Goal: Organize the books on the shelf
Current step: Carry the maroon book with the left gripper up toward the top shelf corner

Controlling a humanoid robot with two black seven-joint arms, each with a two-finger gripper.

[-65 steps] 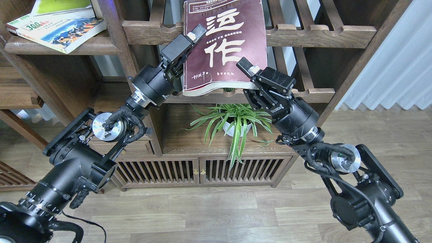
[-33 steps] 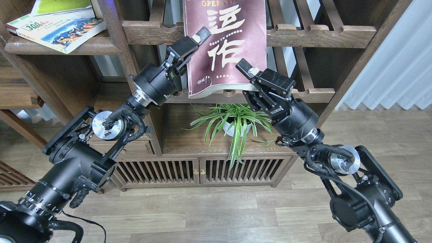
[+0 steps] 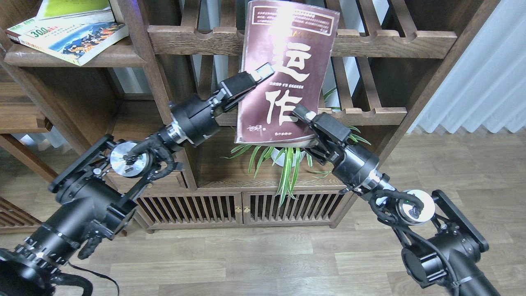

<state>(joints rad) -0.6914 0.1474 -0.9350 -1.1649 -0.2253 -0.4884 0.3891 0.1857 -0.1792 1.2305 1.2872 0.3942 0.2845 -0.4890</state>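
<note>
The large maroon book [image 3: 287, 53] with white Chinese characters hangs tilted in front of the slatted shelves, held by my left arm as the right one lets go. My left gripper [image 3: 258, 75] is shut on its left edge. My right gripper [image 3: 303, 117] is opening at its lower right corner, one finger on the cover and the other hidden beneath. The yellow-green book [image 3: 74, 8] and the cream "300" book [image 3: 70, 37] lie stacked on the flat dark-brown shelf [image 3: 111, 57] at the upper left, apart from both grippers.
Slatted shelves with scalloped rails [image 3: 390, 39] stand behind the book. A potted spider plant [image 3: 287, 158] sits under it on a low cabinet [image 3: 242, 209]. A wooden post [image 3: 139, 61] separates the left shelf. A pale curtain [image 3: 485, 61] hangs at the right.
The maroon book has come down and to the right, off the slatted rail, and now tilts with its whole cover in view. Both arms have moved with it and stretched out lower.
</note>
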